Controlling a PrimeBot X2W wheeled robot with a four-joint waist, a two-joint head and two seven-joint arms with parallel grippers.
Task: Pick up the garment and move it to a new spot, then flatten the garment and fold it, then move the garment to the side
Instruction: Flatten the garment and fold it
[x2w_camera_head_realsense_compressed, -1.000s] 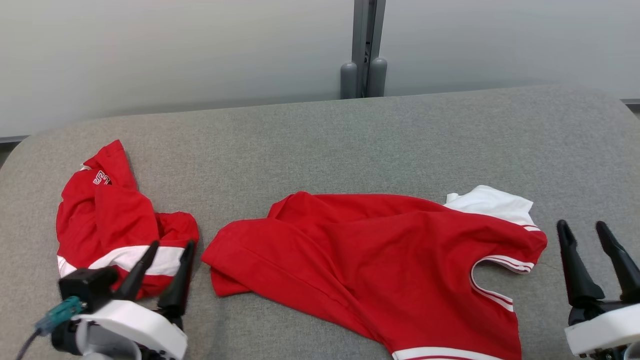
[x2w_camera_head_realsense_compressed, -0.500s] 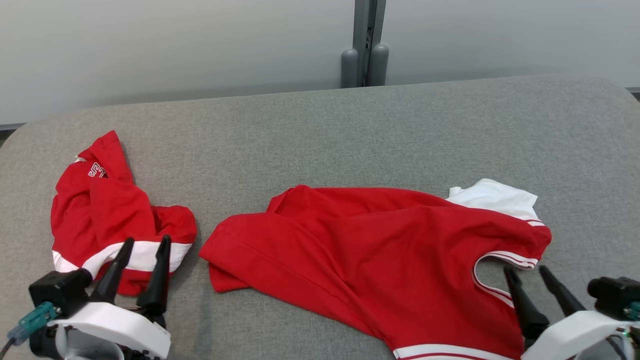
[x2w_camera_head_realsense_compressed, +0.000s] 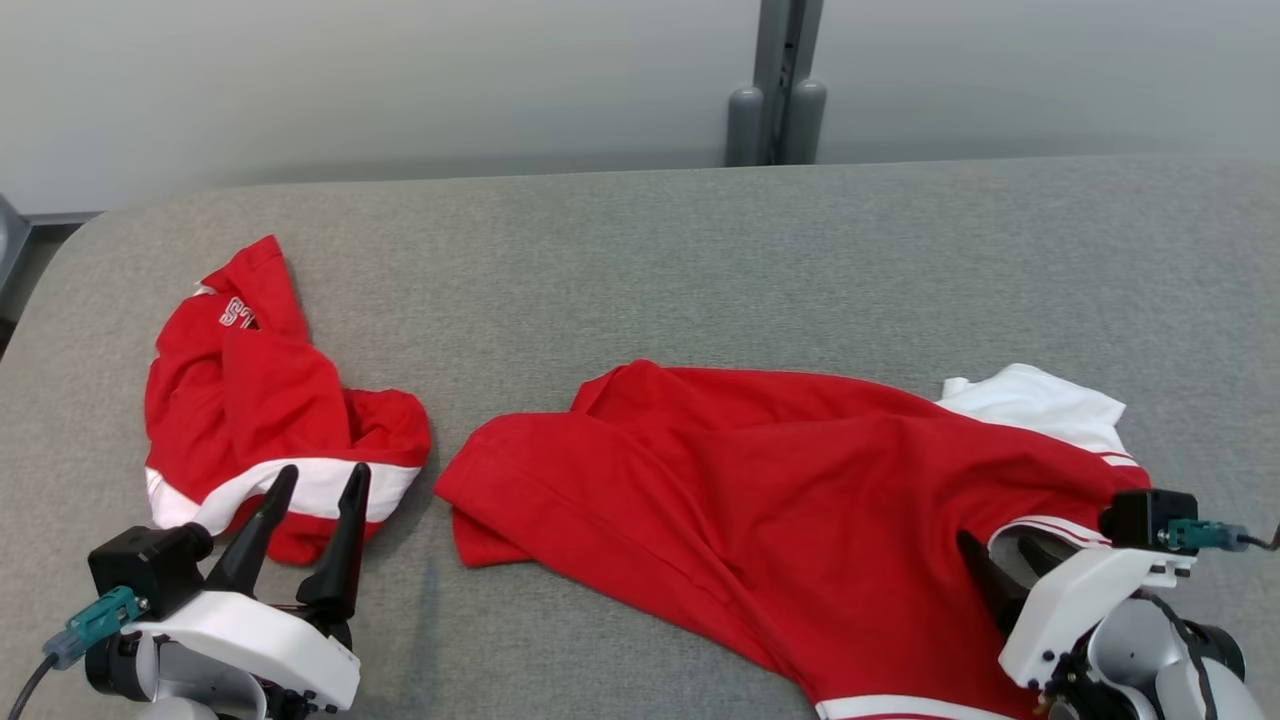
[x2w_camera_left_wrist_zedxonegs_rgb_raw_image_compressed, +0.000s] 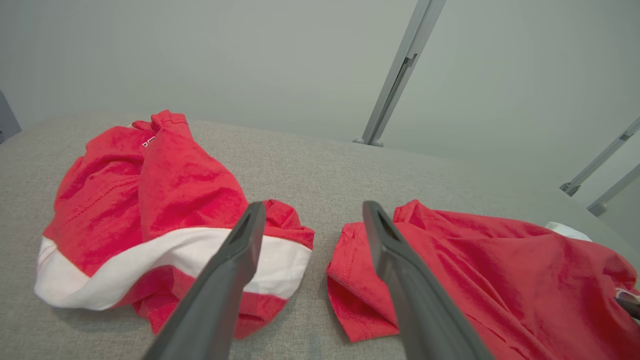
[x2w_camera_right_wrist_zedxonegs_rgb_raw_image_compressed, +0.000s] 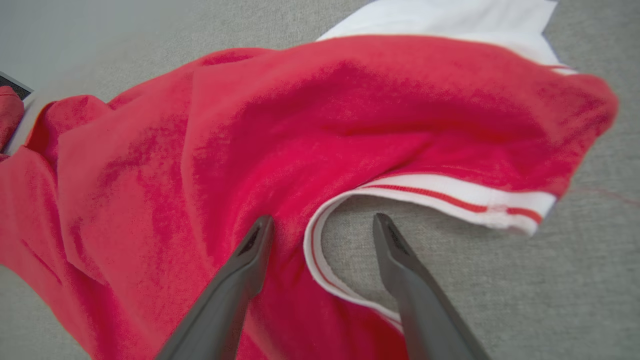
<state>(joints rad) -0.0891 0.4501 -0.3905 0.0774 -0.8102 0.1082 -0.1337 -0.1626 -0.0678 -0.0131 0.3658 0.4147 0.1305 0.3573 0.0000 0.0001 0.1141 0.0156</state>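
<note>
Surroundings first: grey fabric worktop (x2w_camera_head_realsense_compressed: 640, 250), pale wall behind, grey post (x2w_camera_head_realsense_compressed: 778, 80) near 12 o'clock in head view. At 9 o'clock, crumpled red top (x2w_camera_head_realsense_compressed: 250, 400) with white band and white lettering, just beside the garment's left edge, with a narrow strip of bare worktop between. No touching between the two, seen also from left wrist view (x2w_camera_left_wrist_zedxonegs_rgb_raw_image_compressed: 165, 190).

Garment (x2w_camera_head_realsense_compressed: 760, 500): red, rumpled but mostly spread, from centre out to 4 o'clock, lower hem cut off by bottom edge of head view. White sleeve (x2w_camera_head_realsense_compressed: 1040, 405) at its far right end. White-trimmed opening (x2w_camera_head_realsense_compressed: 1050, 527) just below that.

Count: two red pieces of clothing, one post in head view, two arms, two fingers each.

Left jaws: spread, empty, at 7 o'clock. Fingers (x2w_camera_head_realsense_compressed: 345, 540) pointing toward 12, tips over the top's white band in head view; well above it, not touching.

Right jaws: spread, at 4 to 5 o'clock, low over garment (x2w_camera_right_wrist_zedxonegs_rgb_raw_image_compressed: 300, 125). In right wrist view, one of the fingers (x2w_camera_right_wrist_zedxonegs_rgb_raw_image_compressed: 250, 265) over red cloth, the other over bare worktop inside the white-trimmed opening (x2w_camera_right_wrist_zedxonegs_rgb_raw_image_compressed: 430, 192). Not closed on cloth.

Against half a second back: whole head view slid rightward, so camera moved, not cloth. Right wrist rolled over and lower, tips now half hidden behind own white housing. Against a full second back: then upright beside the garment's right end, now astride the trim. Left jaws much as before.
</note>
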